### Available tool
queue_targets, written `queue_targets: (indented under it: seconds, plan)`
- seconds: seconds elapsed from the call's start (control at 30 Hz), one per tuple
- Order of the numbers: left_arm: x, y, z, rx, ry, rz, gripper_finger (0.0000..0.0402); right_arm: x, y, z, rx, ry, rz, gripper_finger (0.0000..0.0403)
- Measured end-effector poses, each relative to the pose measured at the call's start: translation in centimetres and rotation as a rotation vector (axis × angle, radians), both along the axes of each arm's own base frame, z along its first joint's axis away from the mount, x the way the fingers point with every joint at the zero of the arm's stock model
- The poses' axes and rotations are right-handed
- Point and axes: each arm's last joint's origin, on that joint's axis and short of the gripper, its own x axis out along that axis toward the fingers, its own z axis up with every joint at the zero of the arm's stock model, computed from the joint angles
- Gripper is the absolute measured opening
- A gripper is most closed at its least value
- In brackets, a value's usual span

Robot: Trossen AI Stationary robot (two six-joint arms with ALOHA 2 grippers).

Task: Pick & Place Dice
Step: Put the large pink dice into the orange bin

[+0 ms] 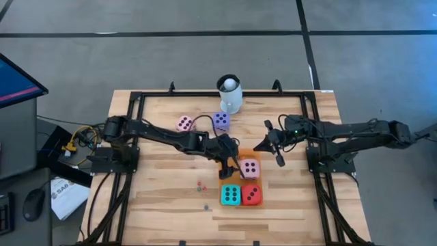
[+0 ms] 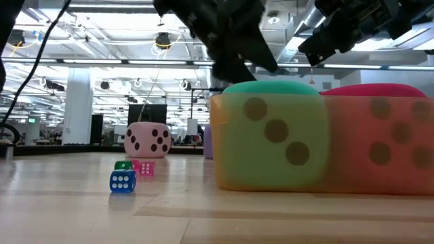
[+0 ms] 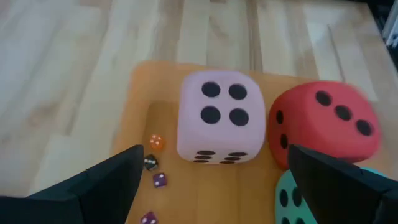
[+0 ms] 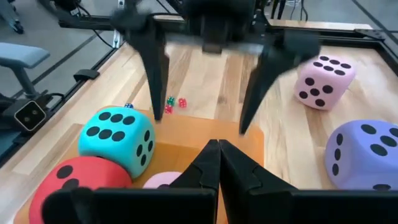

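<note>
Three big dice (image 1: 240, 183) sit in the tray (image 1: 235, 156), two (image 1: 203, 123) wait at 11 o'clock; left gripper (image 1: 230, 166) spread empty above, right gripper (image 1: 261, 146) clenched.

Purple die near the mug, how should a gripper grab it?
Judging from the high view, come straight down on the purple die and pinch two opposite flat side faces, fingers wide. It sits square on the table, apart from the pink die and the white mug, so the sides look clear. The open left gripper seems nearest.

open-plan lab: exposed ceiling ducts (image 2: 102, 41)
</note>
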Motion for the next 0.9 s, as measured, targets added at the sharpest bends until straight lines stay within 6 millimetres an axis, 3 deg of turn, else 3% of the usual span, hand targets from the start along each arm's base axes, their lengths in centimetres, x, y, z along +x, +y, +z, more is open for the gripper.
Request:
queue_targets:
  seconds: [0.27, 0.47, 0.7, 0.9]
  plan:
    - [-4.3, 0.8, 4.1, 0.053, -0.05, 0.013, 0.0368, 0.0, 0.2, 0.0, -0.012, -0.005, -0.009, 0.0]
    - [-8.8, 2.1, 6.0, 0.116, -0.126, 0.274, 0.0375, 0.1, 0.1, 0.2, -0.014, -0.02, -0.012, 0.0]
    - [-13.6, 3.4, 5.6, 0.06, -0.195, 0.521, 0.0389, 0.2, 0.1, 0.3, -0.015, -0.035, -0.013, 0.0]
    - [-16.2, 4.9, 4.3, 0.003, -0.217, 0.681, 0.0399, 0.2, 0.1, 0.3, -0.018, -0.033, -0.023, 0.0]
